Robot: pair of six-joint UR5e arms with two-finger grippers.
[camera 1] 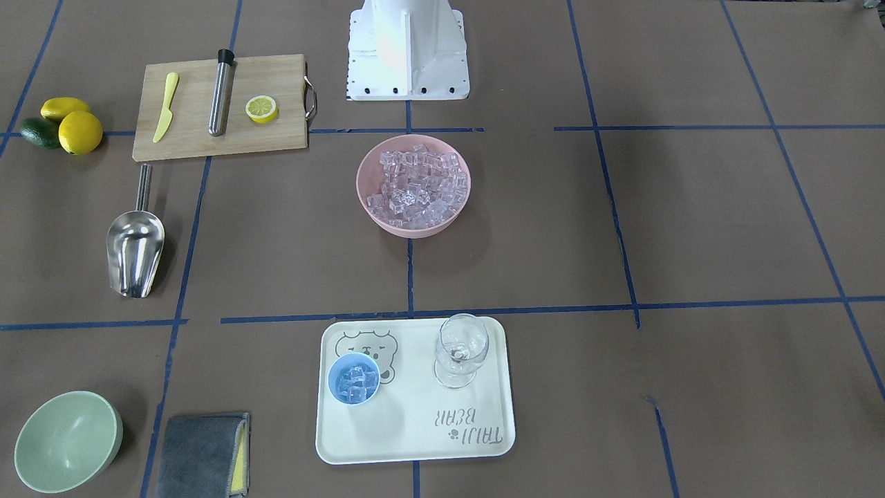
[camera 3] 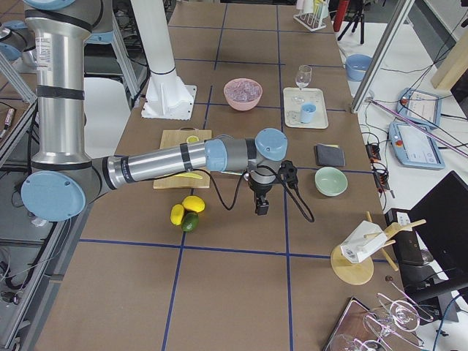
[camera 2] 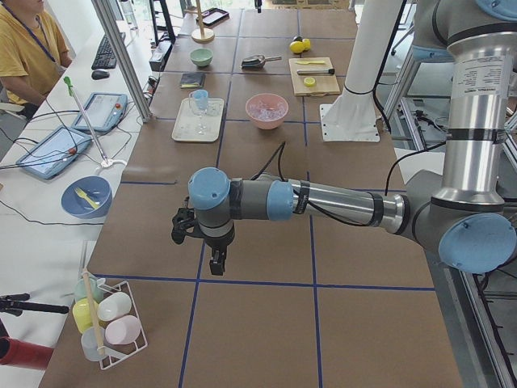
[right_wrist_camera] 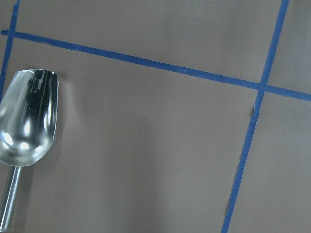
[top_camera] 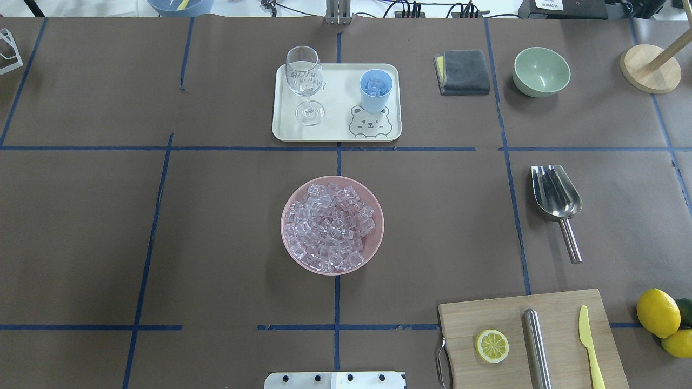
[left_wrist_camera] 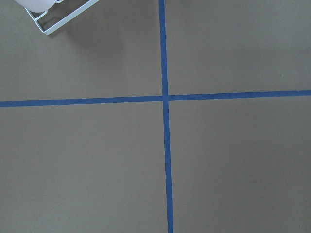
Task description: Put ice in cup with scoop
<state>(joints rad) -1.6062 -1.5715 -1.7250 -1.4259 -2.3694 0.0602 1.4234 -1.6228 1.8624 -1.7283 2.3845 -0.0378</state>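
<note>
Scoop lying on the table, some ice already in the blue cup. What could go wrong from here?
The shiny steel scoop lies flat; its thin rod handle may slip or roll when gripped.
Its trough looks wider than the small light-blue plastic cup, which already holds clear ice cubes, so more may spill onto the cream tray.
The clear stemmed wine glass stands on that tray beside the cup and could be knocked.
</note>
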